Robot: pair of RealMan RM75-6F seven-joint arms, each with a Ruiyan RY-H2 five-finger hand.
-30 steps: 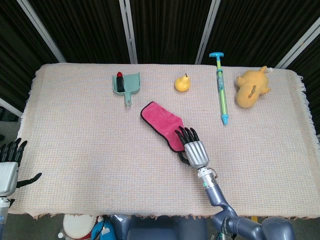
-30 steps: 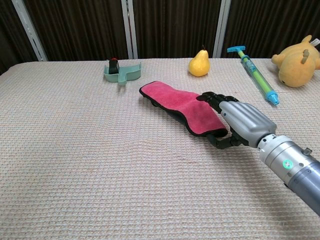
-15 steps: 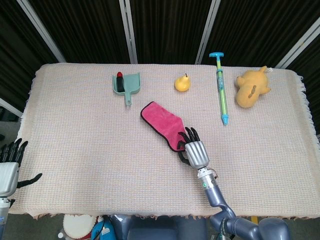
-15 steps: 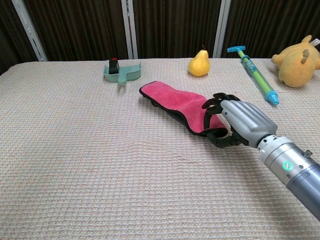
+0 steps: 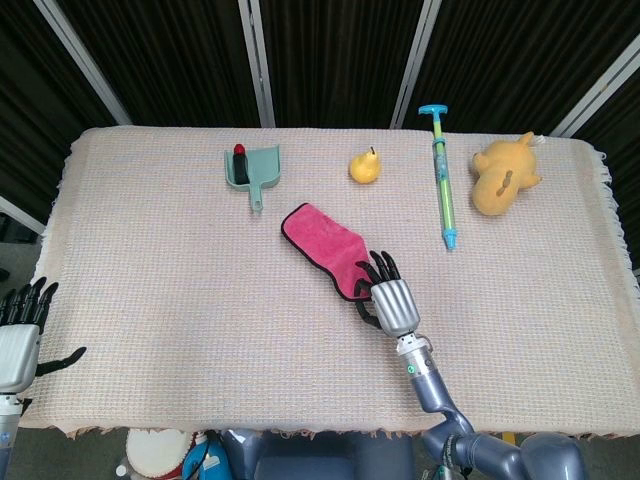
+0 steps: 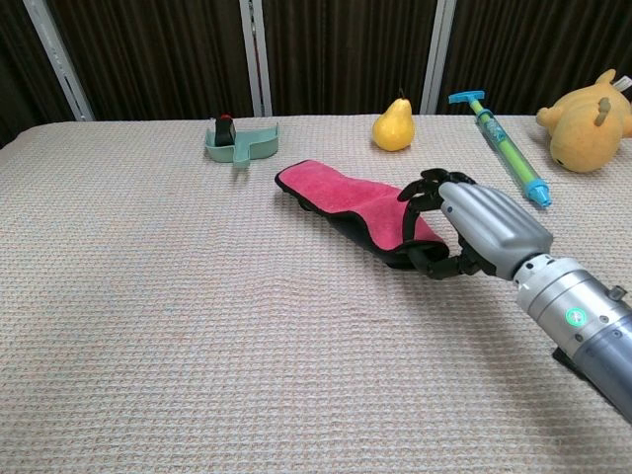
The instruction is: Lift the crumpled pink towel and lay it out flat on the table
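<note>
At frame centre, the right hand (image 6: 464, 225) grips the near end of the folded pink towel (image 6: 348, 202); the left hand (image 5: 20, 322), lower left, is spread, holding nothing. No writing is readable.

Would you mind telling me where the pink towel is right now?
In the head view, the pink towel lies near the table's centre, in front of the dustpan and pear, its near end gripped by the right hand.
</note>
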